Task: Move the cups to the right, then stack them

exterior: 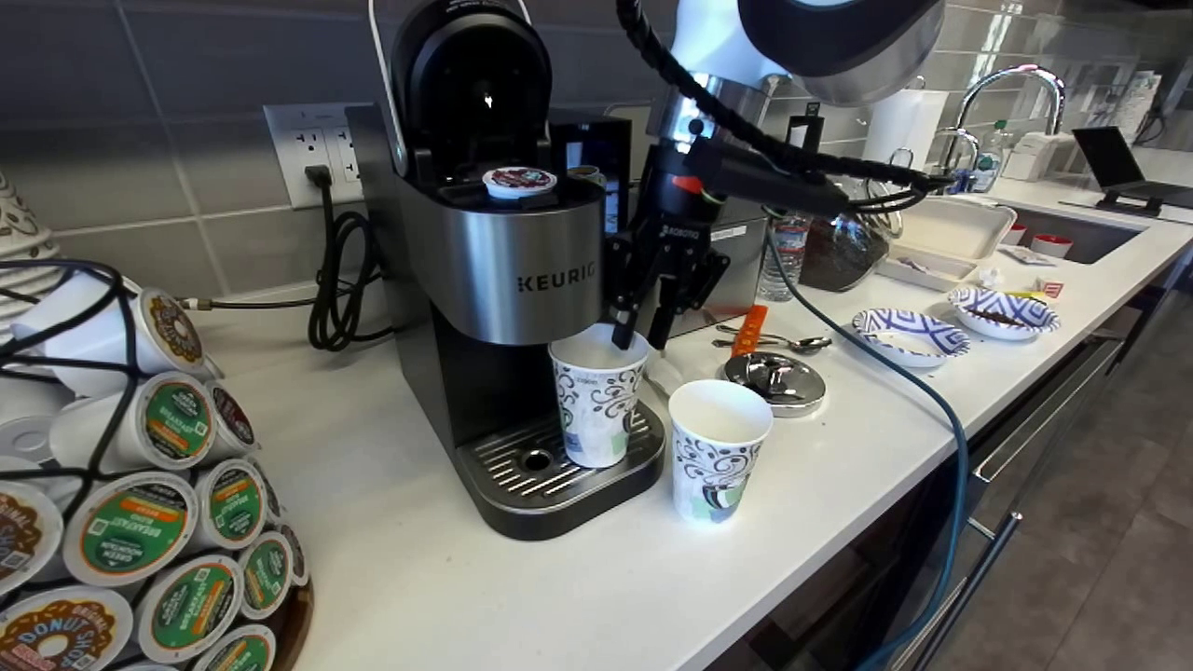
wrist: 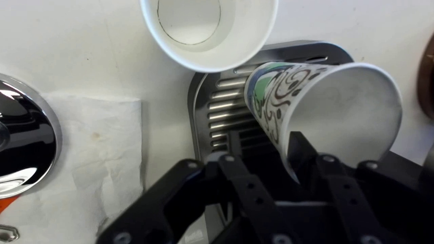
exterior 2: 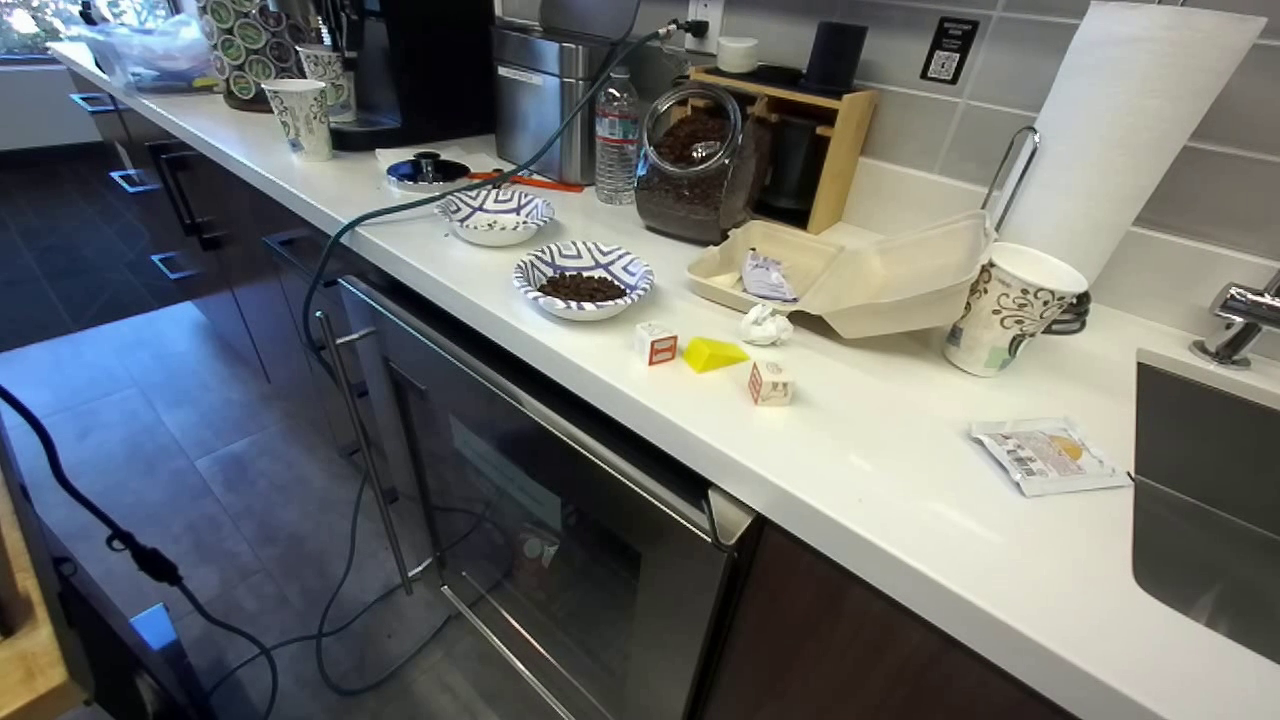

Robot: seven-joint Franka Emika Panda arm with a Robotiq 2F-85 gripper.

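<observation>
Gray tiled wall point(exterior: 75, 93) filled upper left in an exterior view, white countertop point(exterior: 401, 587) ran lower left to upper right. Bright window point(exterior 2: 28, 22) sat in top left corner in an exterior view; tiled floor point(exterior 2: 150, 410), lower left, looked bluish-lit. Brown cabinet panel point(exterior 2: 870, 625) showed bottom, right of center; sink point(exterior 2: 1210, 430) at right edge.

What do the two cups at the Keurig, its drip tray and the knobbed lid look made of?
Both cups: probably paper, matte, judging by printed walls and rounded rims. Drip tray: slatted top looks like satin metal, from its streaky shine; the dark rim could be plastic. Knobbed lid: likely polished metal, given mirror-like reflections; chromed plastic is possible.
</observation>
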